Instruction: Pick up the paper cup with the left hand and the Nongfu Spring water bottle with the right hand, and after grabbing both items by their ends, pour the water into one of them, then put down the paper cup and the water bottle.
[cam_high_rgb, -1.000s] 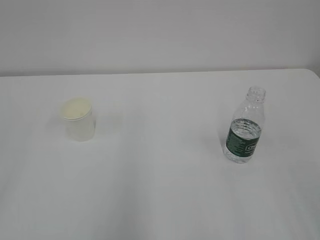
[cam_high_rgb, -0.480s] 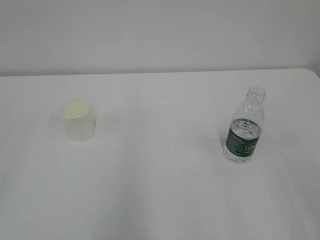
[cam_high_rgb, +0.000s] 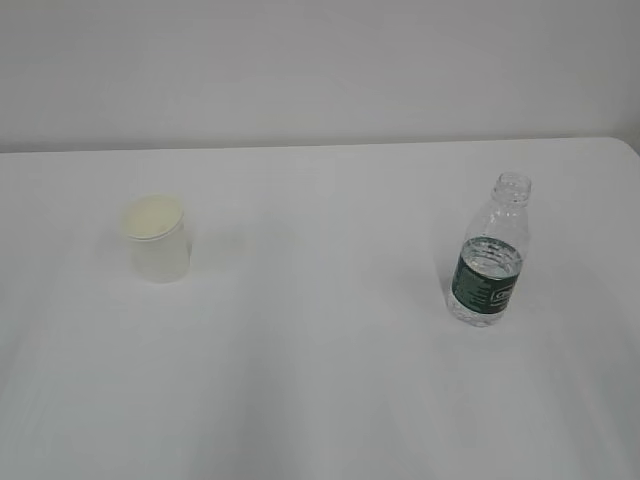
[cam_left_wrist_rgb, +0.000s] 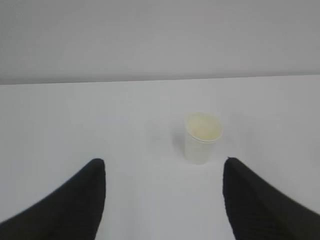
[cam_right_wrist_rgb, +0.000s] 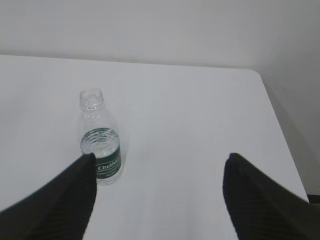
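Where the white table (cam_high_rgb: 320, 400) fills the lower two thirds of the exterior view, the paper cup (cam_high_rgb: 157, 238) stands upright at centre left and the Nongfu Spring water bottle (cam_high_rgb: 488, 256) stands upright at centre right, the two well apart. The cup is small, white and tapered, with a rolled rim and a pale cream inside. The bottle is clear and ribbed, taller than the cup, with an uncapped threaded neck and a dark green label bearing white marks; the water (cam_high_rgb: 490, 256) reaches roughly to the top of the label.

In the left wrist view the left hand (cam_left_wrist_rgb: 164, 172) shows as two black fingers in the lower corners, jaws spread wide and holding nothing; the cup (cam_left_wrist_rgb: 202, 136) sits just right of centre, beyond the fingertips. In the right wrist view the right hand (cam_right_wrist_rgb: 159, 167) is likewise wide open and empty; the bottle (cam_right_wrist_rgb: 101, 138) stands at left of centre, well beyond the left-hand finger (cam_right_wrist_rgb: 60, 200).
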